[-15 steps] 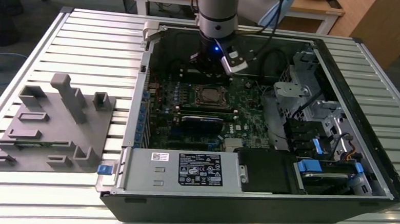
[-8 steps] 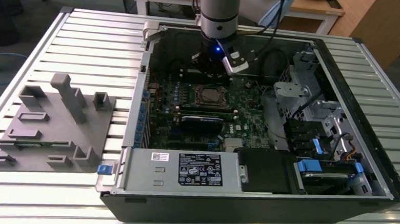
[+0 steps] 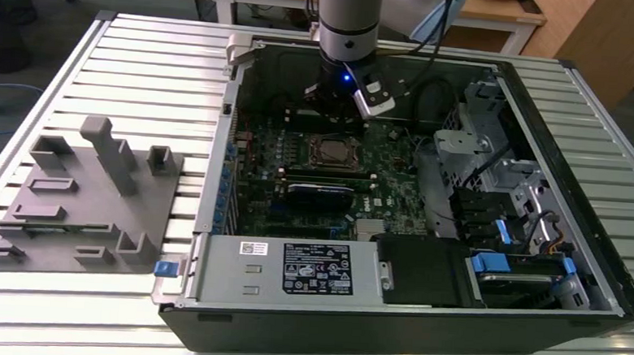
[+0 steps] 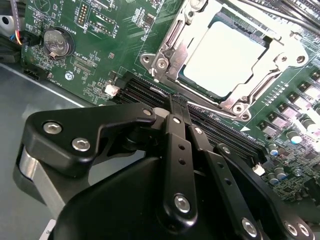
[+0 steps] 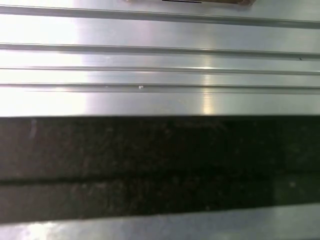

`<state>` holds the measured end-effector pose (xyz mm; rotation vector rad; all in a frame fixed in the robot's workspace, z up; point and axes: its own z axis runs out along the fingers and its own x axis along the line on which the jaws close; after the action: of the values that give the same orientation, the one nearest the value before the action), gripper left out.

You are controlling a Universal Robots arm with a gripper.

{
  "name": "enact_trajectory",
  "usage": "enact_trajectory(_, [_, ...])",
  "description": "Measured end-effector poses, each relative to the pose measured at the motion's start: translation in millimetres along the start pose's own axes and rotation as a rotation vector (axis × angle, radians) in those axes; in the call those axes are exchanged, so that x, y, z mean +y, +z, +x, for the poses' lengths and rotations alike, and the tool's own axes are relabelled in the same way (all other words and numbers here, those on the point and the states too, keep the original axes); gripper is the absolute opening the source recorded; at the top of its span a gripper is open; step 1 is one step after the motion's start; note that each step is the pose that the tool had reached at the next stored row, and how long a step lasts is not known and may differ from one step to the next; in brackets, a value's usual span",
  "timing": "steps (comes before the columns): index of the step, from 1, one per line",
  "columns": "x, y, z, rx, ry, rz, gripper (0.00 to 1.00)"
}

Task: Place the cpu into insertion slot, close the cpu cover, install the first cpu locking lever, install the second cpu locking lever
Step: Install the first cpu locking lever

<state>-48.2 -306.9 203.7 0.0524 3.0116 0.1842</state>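
The cpu (image 4: 227, 57) sits in the insertion slot (image 3: 334, 152) with the cpu cover (image 4: 255, 67) down over its edges; the end effector (image 4: 176, 107), fingers together and empty, hovers just beside the socket

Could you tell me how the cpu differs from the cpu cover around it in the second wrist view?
The cpu is a solid, plain, pale square face; the cpu cover is a thin frame with a large central cutout. The cpu looks smooth and matte, while the cover is shiny, stepped metal. The cpu sits inside; the cover lies down over its edges. Both are silvery, squarish and tilted alike in that view.
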Motion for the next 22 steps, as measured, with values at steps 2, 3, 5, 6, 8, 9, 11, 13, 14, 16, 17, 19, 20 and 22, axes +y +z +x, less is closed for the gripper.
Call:
enact_trajectory(2, [0.0,0.0,0.0,-0.0003,0.0,-0.0022,0.11])
enact_trajectory(3, [0.0,0.0,0.0,-0.0004,0.0,-0.0029,0.11])
enact_trajectory(5, [0.0,0.0,0.0,-0.0005,0.0,-0.0037,0.11])
enact_trajectory(6, [0.0,0.0,0.0,-0.0006,0.0,-0.0039,0.11])
enact_trajectory(8, [0.0,0.1,0.0,-0.0009,0.0,-0.0042,0.11])
enact_trajectory(9, [0.0,0.1,0.0,-0.0013,0.0,-0.0042,0.11])
enact_trajectory(11, [-0.1,0.3,0.0,-0.0016,0.0,-0.0044,0.11])
enact_trajectory(13, [-0.2,0.7,0.1,-0.0018,0.001,-0.0043,0.11])
enact_trajectory(14, [-0.2,0.9,0.1,-0.0022,0.005,-0.0038,0.11])
enact_trajectory(16, [-0.3,1.5,0.2,-0.0036,0.016,-0.0024,0.11])
enact_trajectory(17, [-0.3,1.7,0.2,-0.0046,0.024,-0.0014,0.11])
enact_trajectory(19, [-0.4,2.2,0.3,-0.0066,0.04,0.0007,0.11])
enact_trajectory(20, [-0.4,2.5,0.3,-0.0076,0.048,0.0017,0.11])
enact_trajectory(22, [-0.5,2.9,0.4,-0.0098,0.065,0.0038,0.11])
